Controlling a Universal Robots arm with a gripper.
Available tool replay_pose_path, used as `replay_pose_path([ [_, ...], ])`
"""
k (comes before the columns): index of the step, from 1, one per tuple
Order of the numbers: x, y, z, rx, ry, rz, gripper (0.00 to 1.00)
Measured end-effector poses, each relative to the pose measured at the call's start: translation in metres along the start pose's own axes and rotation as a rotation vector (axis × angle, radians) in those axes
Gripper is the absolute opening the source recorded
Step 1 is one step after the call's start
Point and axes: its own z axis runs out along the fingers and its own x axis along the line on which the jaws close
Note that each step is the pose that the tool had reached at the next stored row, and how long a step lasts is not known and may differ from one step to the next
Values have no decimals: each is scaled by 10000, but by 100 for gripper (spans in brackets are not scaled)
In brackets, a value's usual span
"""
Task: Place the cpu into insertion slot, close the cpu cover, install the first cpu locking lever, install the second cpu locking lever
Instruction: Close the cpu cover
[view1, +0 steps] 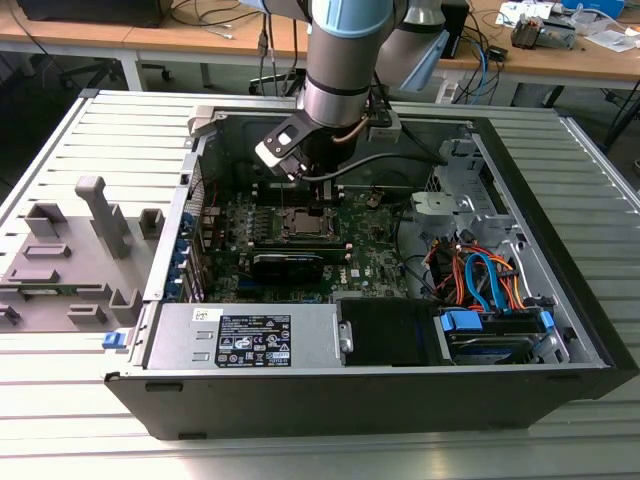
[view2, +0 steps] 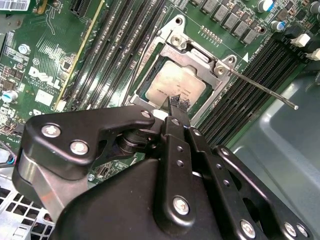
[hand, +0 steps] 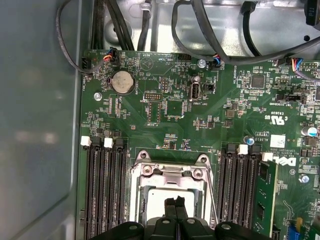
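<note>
My tool is pinched narrow and empty, just above the chip under the closed cover. The lever beside it sticks free; I'd guess it needs pressing down.

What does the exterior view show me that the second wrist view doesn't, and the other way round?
The exterior view takes in the whole open case, the arm reaching down into it, the power supply and a grey fixture on the exterior view's left. The second wrist view gives the close detail: the cpu seated with the cover framing it, a thin lever jutting out sideways, and the gripper tip just over the cpu. Both views share the green board and the slot.
</note>
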Motion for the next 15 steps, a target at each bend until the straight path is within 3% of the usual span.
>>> replay_pose_path([
  [15, 0, -3, 37, 0, 0, 0, 11],
])
